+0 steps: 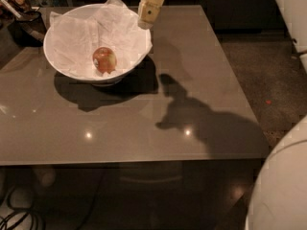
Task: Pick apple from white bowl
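A small red apple with a yellow-green patch lies inside the large white bowl, on crumpled white paper. The bowl stands at the back left of the grey table. My cream-coloured gripper hangs from the top of the camera view, just above the bowl's right rim, up and to the right of the apple and apart from it.
Dark clutter sits beyond the bowl at the far left. The robot's white body fills the lower right corner and another white part the upper right. Cables lie on the floor below the table's front left. The arm's shadow falls across the table.
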Controlling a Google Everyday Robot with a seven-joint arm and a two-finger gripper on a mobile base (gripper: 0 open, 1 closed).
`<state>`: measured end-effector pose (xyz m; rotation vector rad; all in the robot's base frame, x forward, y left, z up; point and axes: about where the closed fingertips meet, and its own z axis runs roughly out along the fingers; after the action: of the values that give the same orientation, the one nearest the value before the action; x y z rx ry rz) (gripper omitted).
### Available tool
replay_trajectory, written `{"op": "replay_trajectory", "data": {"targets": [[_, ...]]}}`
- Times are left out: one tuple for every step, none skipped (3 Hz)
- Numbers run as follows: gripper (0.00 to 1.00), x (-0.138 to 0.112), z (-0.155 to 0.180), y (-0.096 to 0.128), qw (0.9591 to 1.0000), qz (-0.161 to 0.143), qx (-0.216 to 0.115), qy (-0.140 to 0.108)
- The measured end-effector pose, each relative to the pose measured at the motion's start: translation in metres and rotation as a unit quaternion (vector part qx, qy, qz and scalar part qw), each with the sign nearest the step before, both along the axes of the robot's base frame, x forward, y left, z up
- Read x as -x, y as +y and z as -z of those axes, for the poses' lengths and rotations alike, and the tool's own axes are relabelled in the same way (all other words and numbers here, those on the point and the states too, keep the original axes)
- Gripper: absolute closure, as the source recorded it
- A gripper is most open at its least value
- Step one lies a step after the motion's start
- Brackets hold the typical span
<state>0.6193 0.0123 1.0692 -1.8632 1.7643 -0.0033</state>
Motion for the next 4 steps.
{"op": "replay_trajectory", "data": {"targets": [[0.00, 0.000, 0.000, 0.000, 1.0000, 0.000, 0.000, 0.000], [0.00, -0.025, 0.018, 0.046, 0.9995, -0.026, -0.008, 0.014], [0.00, -0.028, 0.017, 0.051, 0.9995, -0.028, -0.013, 0.009], [0.00, -0.030, 0.019, 0.057, 0.9990, -0.036, -0.026, 0.008]]}}
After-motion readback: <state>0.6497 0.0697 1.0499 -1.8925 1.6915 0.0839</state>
